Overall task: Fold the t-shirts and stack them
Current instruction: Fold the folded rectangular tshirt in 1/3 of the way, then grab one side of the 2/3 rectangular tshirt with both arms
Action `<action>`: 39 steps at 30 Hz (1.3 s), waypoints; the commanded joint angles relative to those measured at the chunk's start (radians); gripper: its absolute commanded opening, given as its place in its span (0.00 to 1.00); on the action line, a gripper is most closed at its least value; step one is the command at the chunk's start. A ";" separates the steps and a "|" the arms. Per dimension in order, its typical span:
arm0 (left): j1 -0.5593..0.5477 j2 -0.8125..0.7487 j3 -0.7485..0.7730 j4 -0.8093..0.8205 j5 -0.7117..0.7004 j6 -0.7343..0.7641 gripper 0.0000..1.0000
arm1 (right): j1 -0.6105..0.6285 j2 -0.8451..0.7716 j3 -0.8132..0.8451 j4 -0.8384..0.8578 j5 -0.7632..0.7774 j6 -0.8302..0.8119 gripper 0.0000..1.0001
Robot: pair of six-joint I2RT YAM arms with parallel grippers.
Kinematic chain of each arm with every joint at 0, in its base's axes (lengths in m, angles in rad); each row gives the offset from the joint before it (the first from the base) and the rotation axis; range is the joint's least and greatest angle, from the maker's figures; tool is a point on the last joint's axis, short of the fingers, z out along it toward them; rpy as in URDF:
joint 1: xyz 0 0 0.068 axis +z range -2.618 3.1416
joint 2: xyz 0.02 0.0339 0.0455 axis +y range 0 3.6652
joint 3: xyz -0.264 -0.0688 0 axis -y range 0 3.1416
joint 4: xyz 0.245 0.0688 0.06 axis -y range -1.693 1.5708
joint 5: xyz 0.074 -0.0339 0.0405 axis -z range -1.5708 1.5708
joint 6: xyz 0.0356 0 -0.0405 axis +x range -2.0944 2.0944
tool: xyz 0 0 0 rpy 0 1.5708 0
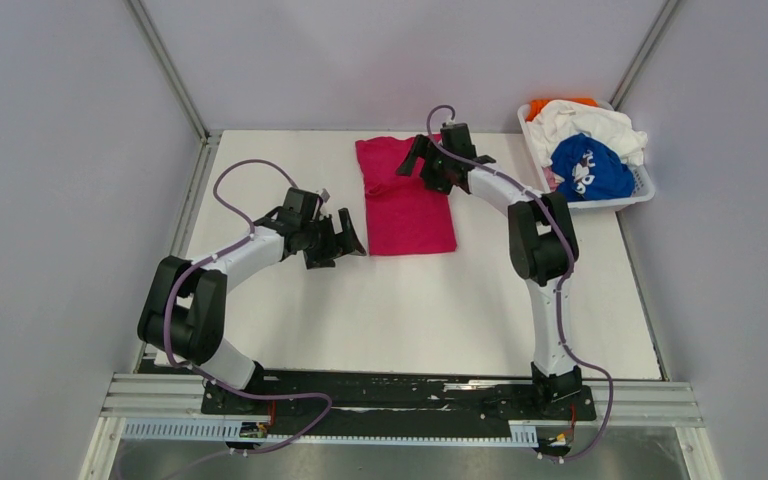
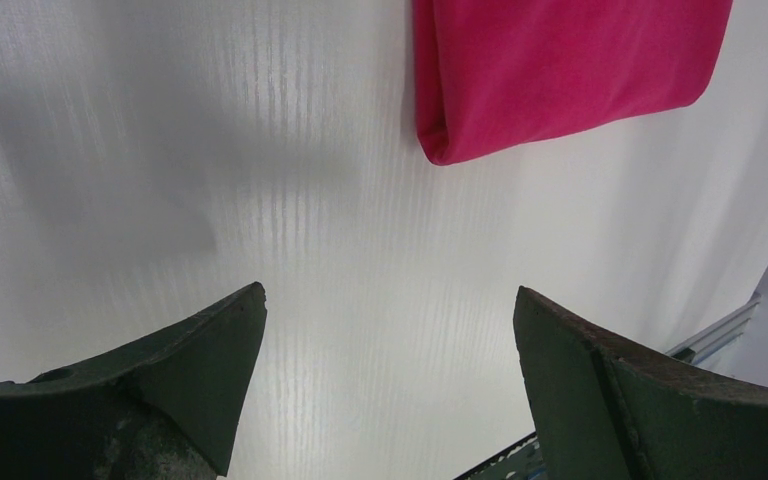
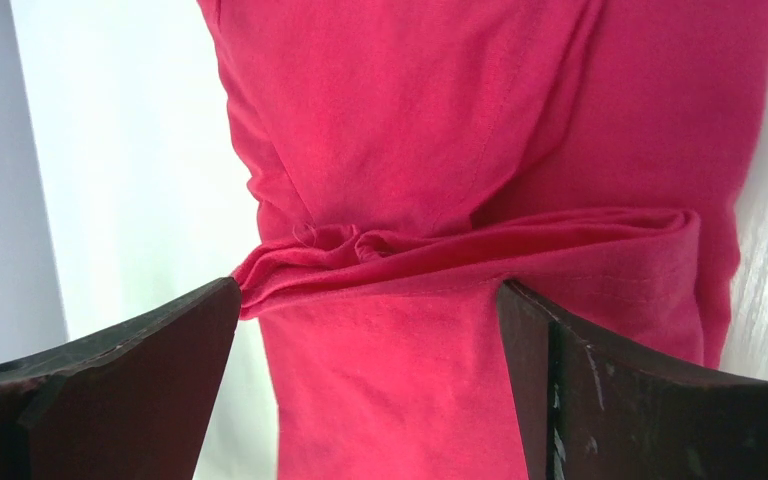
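Note:
The magenta-pink t-shirt (image 1: 403, 200) lies folded into a long strip on the white table, far centre. My left gripper (image 1: 345, 240) is open and empty, just left of the shirt's near corner; the shirt's corner (image 2: 550, 70) shows above its jaws. My right gripper (image 1: 422, 162) is open above the shirt's far right part, jaws straddling a bunched fold (image 3: 380, 250) of pink cloth without closing on it. The royal blue shirt (image 1: 590, 168), the white shirt (image 1: 585, 125) and the orange shirt (image 1: 555, 103) lie piled in the basket.
The white slotted basket (image 1: 642, 190) stands at the far right corner of the table. Grey walls close in on the left, back and right. The metal rail with the arm bases (image 1: 400, 400) runs along the near edge.

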 commanded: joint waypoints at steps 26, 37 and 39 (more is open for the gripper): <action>-0.007 0.063 0.072 0.045 -0.011 -0.070 1.00 | -0.072 -0.204 -0.035 0.000 -0.004 0.032 1.00; -0.053 0.258 0.172 0.080 0.022 -0.069 0.73 | -0.087 -0.517 -0.580 -0.006 0.010 -0.056 0.96; -0.055 0.280 0.193 0.062 0.022 -0.053 0.67 | -0.087 -0.529 -0.607 -0.024 0.019 -0.063 0.96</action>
